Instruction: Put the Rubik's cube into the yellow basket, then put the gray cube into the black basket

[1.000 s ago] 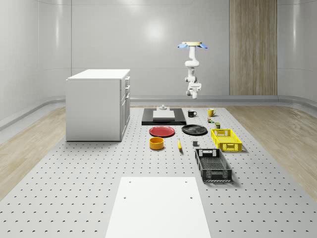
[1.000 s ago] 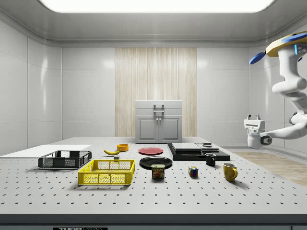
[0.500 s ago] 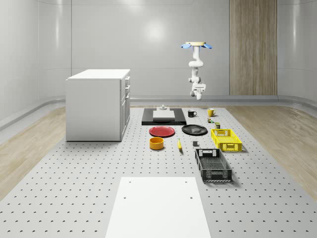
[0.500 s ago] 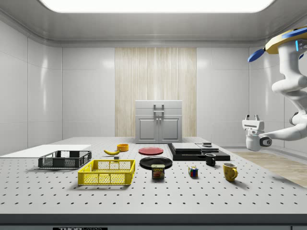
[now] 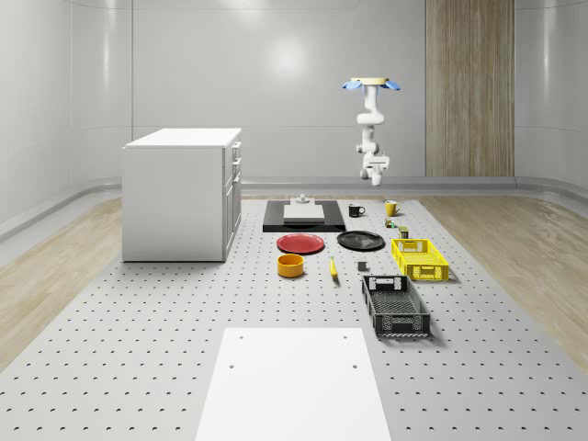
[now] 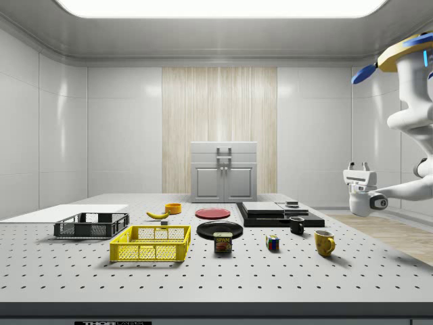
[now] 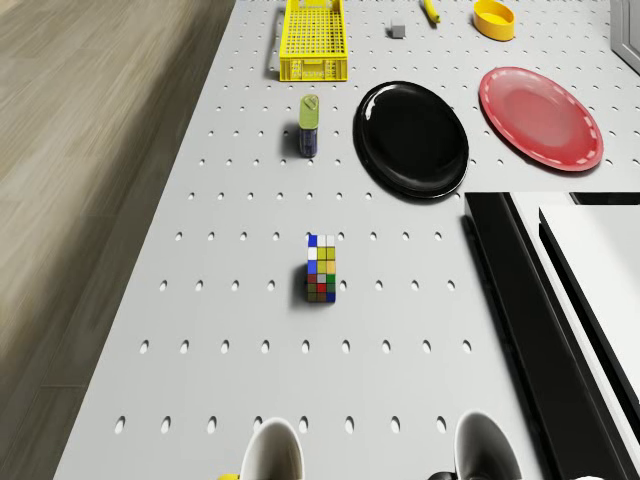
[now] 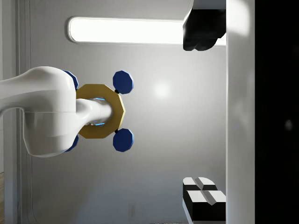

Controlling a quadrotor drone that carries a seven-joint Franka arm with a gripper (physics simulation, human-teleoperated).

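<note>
Whole-scene and side views of the perforated counter, read near to far. Nearest lies a white sheet; beyond it the black basket, then the yellow basket, both open-topped and on the whole-scene view's right. Left of the yellow basket sits the small gray cube, apart from both baskets, with a banana and an orange bowl further to the whole-scene view's left. Next come a red plate and a black plate side by side, and a can just beyond the yellow basket. The Rubik's cube stands on bare counter between the can and two mugs, a yellow mug and a black mug, touching none of them. A black slab carrying a white block lies beside the black mug, and a white cabinet stands at the whole-scene view's left. The drone hovers high above the far end of the counter, near the mugs. Its arm hangs down and bends so that the gripper points upward, well above the counter; whether the fingers are open or closed cannot be told.
</note>
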